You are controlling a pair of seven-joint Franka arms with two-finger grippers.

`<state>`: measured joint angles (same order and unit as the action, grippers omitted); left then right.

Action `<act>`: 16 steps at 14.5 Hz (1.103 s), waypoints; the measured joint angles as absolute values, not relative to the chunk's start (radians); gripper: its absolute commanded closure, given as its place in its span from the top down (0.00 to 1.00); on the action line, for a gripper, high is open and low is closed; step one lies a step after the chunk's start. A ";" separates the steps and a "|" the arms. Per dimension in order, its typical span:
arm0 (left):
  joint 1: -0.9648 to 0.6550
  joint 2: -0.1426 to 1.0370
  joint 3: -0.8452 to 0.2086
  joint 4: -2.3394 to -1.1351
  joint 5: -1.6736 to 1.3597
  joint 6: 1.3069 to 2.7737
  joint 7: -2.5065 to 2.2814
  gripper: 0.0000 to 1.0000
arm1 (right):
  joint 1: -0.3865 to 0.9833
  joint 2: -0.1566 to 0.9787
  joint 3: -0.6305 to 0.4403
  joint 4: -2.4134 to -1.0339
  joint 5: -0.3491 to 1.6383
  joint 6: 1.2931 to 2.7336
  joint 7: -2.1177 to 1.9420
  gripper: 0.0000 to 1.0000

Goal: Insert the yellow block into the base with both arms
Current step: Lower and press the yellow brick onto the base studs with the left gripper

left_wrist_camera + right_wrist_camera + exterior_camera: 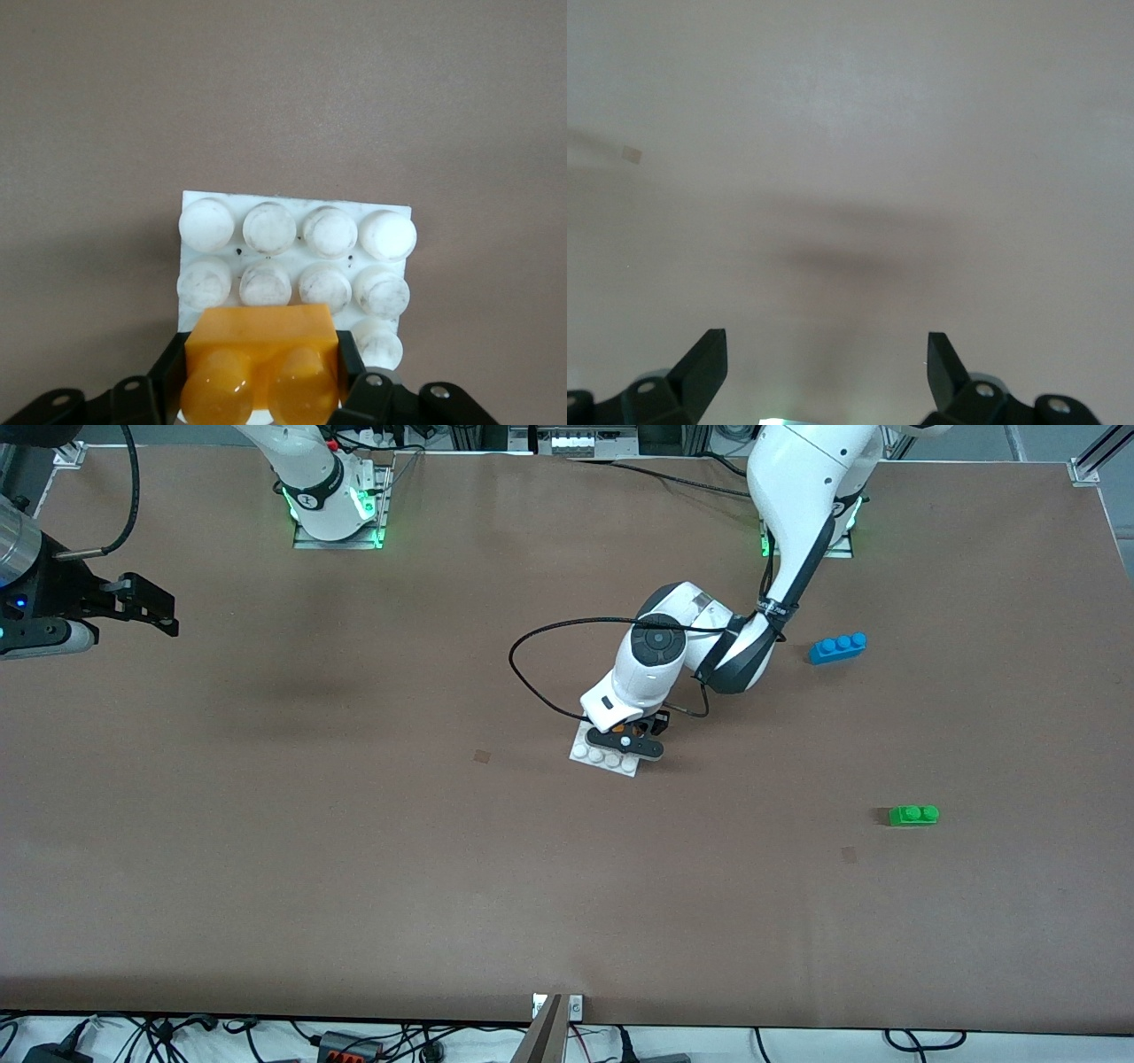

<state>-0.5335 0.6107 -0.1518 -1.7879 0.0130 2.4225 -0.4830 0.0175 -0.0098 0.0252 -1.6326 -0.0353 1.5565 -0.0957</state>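
From the front, the left arm's wrist covers most of the base in the middle of the table, and only a front row of white studs shows. The left wrist view shows the left claw clamped on the yellow block over the base's studs; whether the block touches them cannot be told. The block is glossy yellow-orange with two round studs. The right claw waits in the air over bare table at the right arm's end, fingers apart.
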 measured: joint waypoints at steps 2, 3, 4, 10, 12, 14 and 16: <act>-0.536 0.611 -0.151 -1.788 0.021 2.422 -0.483 0.49 | 0.018 -0.010 0.025 -1.633 -0.035 1.557 -0.096 1.00; -0.538 0.611 -0.151 -1.788 0.028 2.421 -0.483 0.49 | 0.018 -0.010 0.025 -1.633 -0.035 1.557 -0.096 1.00; -0.540 0.611 -0.151 -1.788 0.037 2.421 -0.483 0.49 | 0.018 -0.010 0.025 -1.633 -0.035 1.557 -0.096 1.00; -0.551 0.611 -0.145 -1.788 0.049 2.421 -0.482 0.49 | 0.017 -0.010 0.025 -1.633 -0.035 1.556 -0.096 1.00; -0.556 0.611 -0.142 -1.788 0.058 2.421 -0.482 0.49 | 0.018 -0.010 0.025 -1.633 -0.035 1.557 -0.096 1.00; -0.562 0.611 -0.141 -1.788 0.061 2.420 -0.482 0.49 | 0.018 -0.010 0.025 -1.633 -0.035 1.556 -0.096 1.00; -0.566 0.610 -0.141 -1.788 0.061 2.419 -0.482 0.49 | 0.018 -0.010 0.025 -1.633 -0.035 1.556 -0.096 1.00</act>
<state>-0.5665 0.6105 -0.1413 -1.7881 0.0607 2.4192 -0.4823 0.0175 -0.0098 0.0253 -1.6326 -0.0353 1.5565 -0.0957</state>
